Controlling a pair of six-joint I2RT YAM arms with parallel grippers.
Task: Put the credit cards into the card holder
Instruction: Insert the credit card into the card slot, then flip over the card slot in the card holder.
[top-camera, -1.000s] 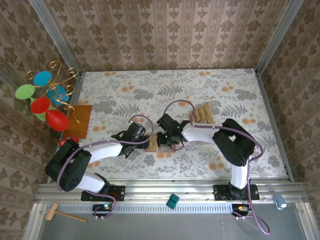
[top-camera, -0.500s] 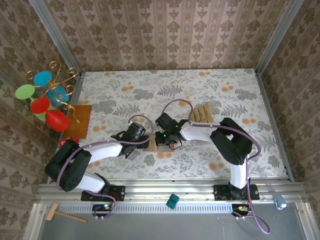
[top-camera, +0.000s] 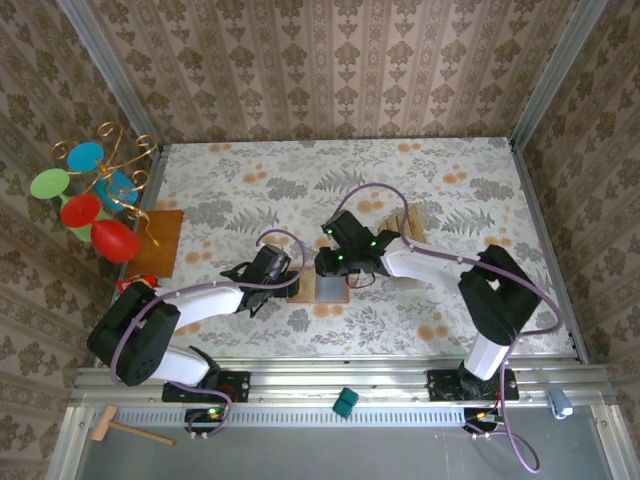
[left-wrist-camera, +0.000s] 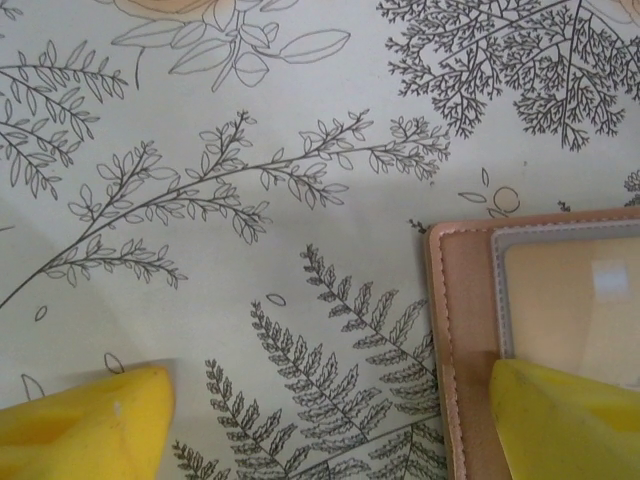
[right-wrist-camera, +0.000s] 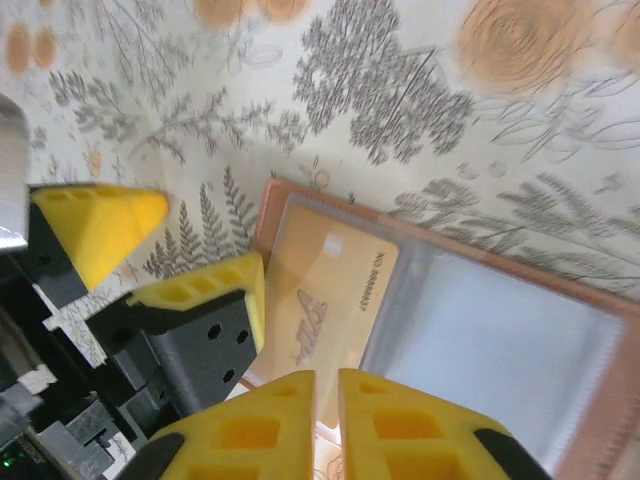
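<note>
- One credit card lay gold face up in the left pocket of the open card holder, at the centre of the right wrist view.
- Two yellow jaws of the right end effector stood narrow at the bottom edge of that view, with only a slit between them, raised clear of the card. They were rising away from the card and starting to open.
- The left end effector was spread wide. One finger sat at the lower right of its wrist view over the holder's left flap, the other at the lower left over the bare surface. It probably steadied the flap so the holder would not slide.
- The remaining cards sat fanned right of centre in the top view, partly behind the right arm and well apart from the holder (waiting their turn).
</note>
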